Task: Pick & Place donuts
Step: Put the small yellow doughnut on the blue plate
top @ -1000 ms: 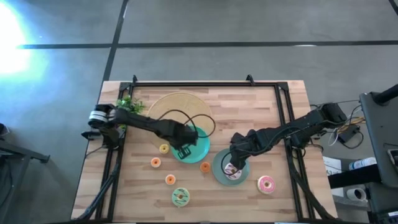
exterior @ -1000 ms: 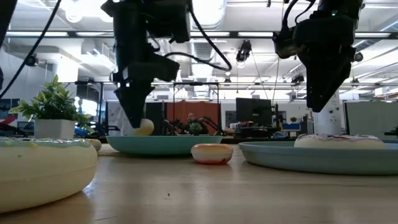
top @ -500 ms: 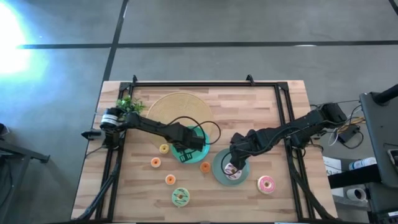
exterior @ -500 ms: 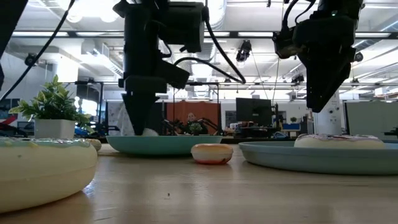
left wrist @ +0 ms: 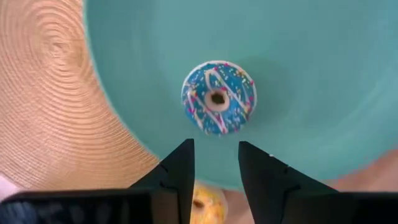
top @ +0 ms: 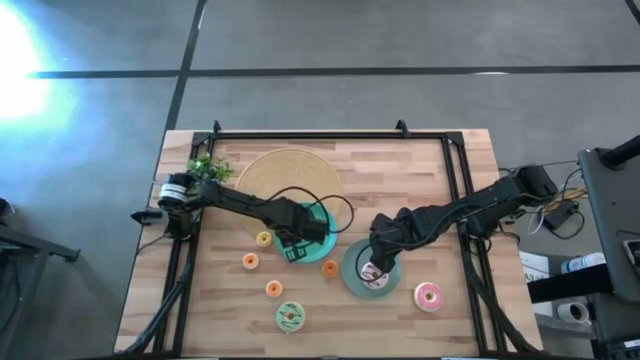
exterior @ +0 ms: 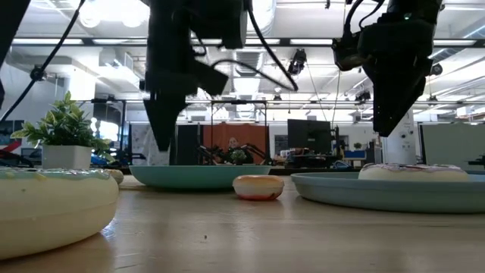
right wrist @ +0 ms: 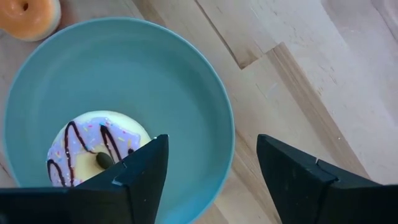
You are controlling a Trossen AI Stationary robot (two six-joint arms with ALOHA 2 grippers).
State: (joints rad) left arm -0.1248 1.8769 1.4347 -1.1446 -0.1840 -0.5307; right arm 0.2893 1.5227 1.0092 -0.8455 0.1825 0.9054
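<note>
My left gripper point(left wrist: 216, 168) hovers open over a teal plate point(left wrist: 311, 74), straight above a small blue-frosted donut point(left wrist: 217, 98) that lies flat on it. My right gripper point(right wrist: 211, 180) hangs open above a second teal plate point(right wrist: 186, 93), where the white donut with purplish stripes point(right wrist: 93, 146) lies flat. On the bare table lie a yellow donut point(top: 264, 239), three small orange donuts point(top: 250, 261) point(top: 273, 288) point(top: 329, 268), a green donut point(top: 290, 316) and a pink donut point(top: 428, 295).
A tan woven disc point(top: 285, 175) lies partly under the left plate, toward the far side. A small potted plant point(top: 205, 167) stands at the far left corner. A black frame point(top: 330, 135) runs along the table's edges. There is free wood at the far right.
My left gripper has come down to the teal plate, opened and let go of the small donut it carried, then risen a little. The donut now lies flat on that plate.
</note>
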